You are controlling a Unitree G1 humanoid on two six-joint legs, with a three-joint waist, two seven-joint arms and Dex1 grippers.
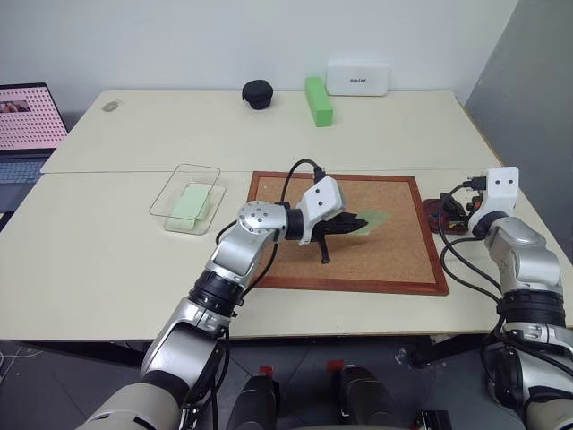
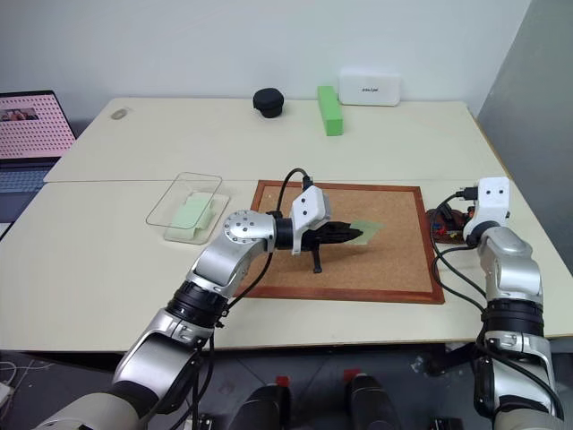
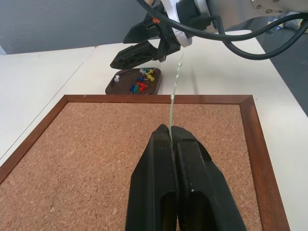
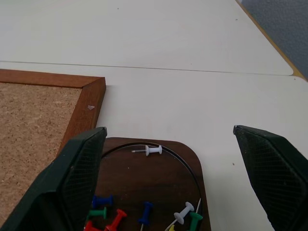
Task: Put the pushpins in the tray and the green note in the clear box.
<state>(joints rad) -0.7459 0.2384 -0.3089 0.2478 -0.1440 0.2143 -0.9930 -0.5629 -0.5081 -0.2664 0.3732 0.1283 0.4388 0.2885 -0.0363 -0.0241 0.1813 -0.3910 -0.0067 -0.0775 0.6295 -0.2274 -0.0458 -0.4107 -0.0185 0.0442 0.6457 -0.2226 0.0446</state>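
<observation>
Pushpins (image 4: 144, 214) in tray (image 4: 159, 180) beneath spread right pincer (image 4: 175, 180)

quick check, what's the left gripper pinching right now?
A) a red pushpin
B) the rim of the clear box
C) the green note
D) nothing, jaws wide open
C: the left gripper is shut on the green note, whose thin edge rises from between the closed fingers above the cork board; the pushpins lie in the tray.

Head pair overhead; wrist views close, sharing tray (image 4: 149, 187).
</observation>
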